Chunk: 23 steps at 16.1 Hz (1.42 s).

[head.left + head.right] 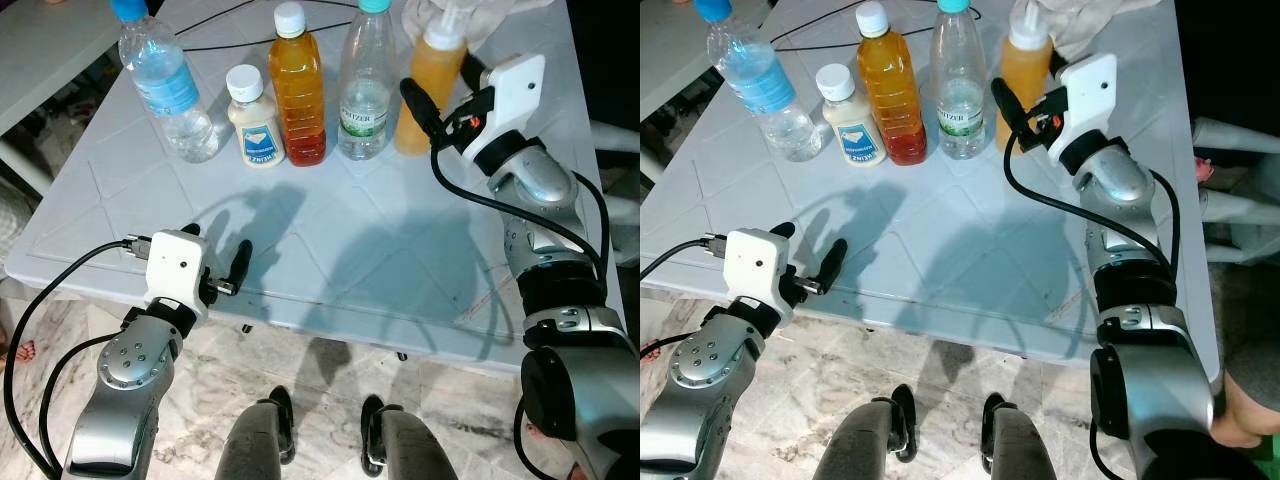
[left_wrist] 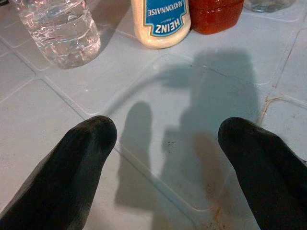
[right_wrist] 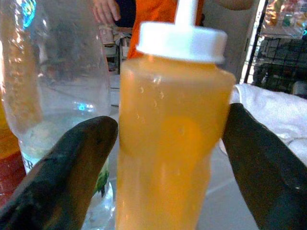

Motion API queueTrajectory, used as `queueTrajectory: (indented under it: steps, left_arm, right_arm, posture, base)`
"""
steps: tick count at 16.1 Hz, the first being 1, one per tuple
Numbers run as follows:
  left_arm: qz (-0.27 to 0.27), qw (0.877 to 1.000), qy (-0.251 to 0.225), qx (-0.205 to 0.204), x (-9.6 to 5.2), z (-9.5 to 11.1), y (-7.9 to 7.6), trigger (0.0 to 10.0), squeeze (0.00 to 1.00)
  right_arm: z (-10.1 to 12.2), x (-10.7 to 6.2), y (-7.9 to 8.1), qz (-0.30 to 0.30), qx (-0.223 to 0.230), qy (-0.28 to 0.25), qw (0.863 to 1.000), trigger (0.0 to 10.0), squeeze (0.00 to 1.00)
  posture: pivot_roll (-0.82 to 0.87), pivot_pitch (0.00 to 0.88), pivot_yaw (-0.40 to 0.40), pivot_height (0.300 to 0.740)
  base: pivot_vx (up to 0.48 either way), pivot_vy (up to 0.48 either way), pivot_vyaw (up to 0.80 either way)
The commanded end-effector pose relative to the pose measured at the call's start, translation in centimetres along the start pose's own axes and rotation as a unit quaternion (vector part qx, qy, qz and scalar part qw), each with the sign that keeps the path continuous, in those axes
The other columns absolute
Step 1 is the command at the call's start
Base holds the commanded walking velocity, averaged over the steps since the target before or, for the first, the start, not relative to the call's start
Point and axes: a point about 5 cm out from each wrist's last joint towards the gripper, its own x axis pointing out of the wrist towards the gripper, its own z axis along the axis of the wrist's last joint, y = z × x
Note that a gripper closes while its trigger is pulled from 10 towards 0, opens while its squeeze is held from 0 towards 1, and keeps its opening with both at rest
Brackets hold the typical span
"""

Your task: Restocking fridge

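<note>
Standing upright near the far edge of the pale tiled worktop (image 1: 380,270): the orange squeeze bottle (image 1: 430,80), white-capped, at the right end of a row of bottles. Bracketing that squeeze bottle: right tool (image 3: 168,158), fingers (image 3: 72,163) spread wide, one on each side, no clear gap showing at the fingertips in the right wrist view, nothing gripped. Standing just left of the squeeze bottle, close beside it: clear bottle with a green label (image 1: 365,85). Next left of that: amber juice bottle (image 1: 298,90) with a white cap, then the shorter mayonnaise jar (image 1: 254,120), then, further left of the squeeze bottle and slightly apart, a water bottle (image 1: 165,85) with a blue cap and label. Lying just behind the squeeze bottle: a white cloth (image 3: 273,110). Hovering well away from the squeeze bottle, over the near left edge of the worktop: left tool (image 1: 215,260), fingers parted, empty. Trailing across the far worktop behind the row: a black cable (image 1: 225,40).
</note>
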Motion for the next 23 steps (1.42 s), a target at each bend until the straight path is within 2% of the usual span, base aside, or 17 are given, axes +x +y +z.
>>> queueTrajectory:
  steps: [1,3,6,12,15,16,17,18,20,21,22,23]
  left_arm:
    - [-0.002,1.000,0.013,-0.001,-0.2,-0.7,-0.1,10.0,0.00]
    - [-0.002,1.000,0.013,-0.002,-0.2,-0.7,-0.3,10.0,0.00]
    - [-0.001,1.000,0.016,-0.003,-0.3,-0.8,-0.3,10.0,0.00]
    - [-0.002,1.000,0.021,0.001,-0.4,-0.9,0.0,10.0,0.00]
    - [0.002,1.000,0.022,0.003,-0.5,-0.9,0.2,10.0,0.00]
    - [0.002,1.000,0.023,0.004,-0.6,-1.0,0.2,10.0,0.00]
    - [0.002,1.000,0.023,0.004,-0.6,-1.0,0.1,10.0,0.00]
    - [0.002,1.000,0.023,0.004,-0.6,-1.0,0.1,10.0,0.00]
    - [0.001,1.000,0.023,0.003,-0.5,-1.0,0.1,10.0,0.00]
    - [0.001,1.000,0.023,0.004,-0.5,-0.9,0.1,10.0,0.00]
    - [0.001,1.000,0.024,0.003,-0.5,-1.0,0.2,10.0,0.00]
    - [0.002,1.000,0.024,0.003,-0.5,-1.0,0.2,10.0,0.00]
  right_arm:
    - [-0.1,-0.3,0.0,-0.007,-0.005,0.003,1.000,10.0,0.00]
    - [0.6,-0.3,-0.5,-0.012,-0.002,-0.006,1.000,10.0,0.00]
    - [1.3,0.4,-0.4,0.001,0.007,-0.008,1.000,10.0,0.00]
    - [1.2,1.9,-0.2,0.029,0.042,0.015,0.999,10.0,0.00]
    - [1.1,2.5,0.1,0.047,0.042,0.025,0.998,10.0,0.00]
    - [1.1,2.6,0.1,0.048,0.044,0.026,0.998,7.8,0.00]
    - [1.1,2.6,0.1,0.050,0.045,0.026,0.997,1.4,0.00]
    - [1.1,2.7,0.0,0.053,0.044,0.026,0.997,0.0,0.00]
    - [0.9,2.6,0.0,0.056,0.039,0.031,0.997,0.4,0.00]
    - [0.9,2.6,0.0,0.056,0.035,0.031,0.997,0.0,0.00]
    - [0.7,2.4,0.1,0.059,0.030,0.032,0.997,1.4,0.00]
    - [0.7,2.3,0.2,0.061,0.025,0.033,0.997,4.1,0.00]
  posture:
    - [0.12,0.245,0.099,0.740]
    - [0.12,0.247,0.097,0.740]
    - [0.12,0.252,0.094,0.740]
    - [0.14,0.268,0.098,0.740]
    - [0.14,0.267,0.098,0.740]
    - [0.14,0.267,0.098,0.740]
    - [0.14,0.270,0.099,0.740]
    - [0.14,0.269,0.098,0.740]
    - [0.14,0.271,0.098,0.740]
    - [0.14,0.272,0.097,0.740]
    - [0.13,0.270,0.095,0.740]
    - [0.13,0.268,0.094,0.740]
  base:
    - [0.000,0.000,0.00]
    - [0.000,0.000,0.00]
    - [0.000,0.000,0.00]
    - [0.000,0.000,0.00]
    - [0.000,0.000,0.00]
    - [0.000,0.000,0.00]
    - [0.000,0.000,0.00]
    - [0.000,0.000,0.00]
    - [0.000,0.000,0.00]
    - [0.000,0.000,0.00]
    - [0.000,0.000,0.00]
    - [0.000,0.000,0.00]
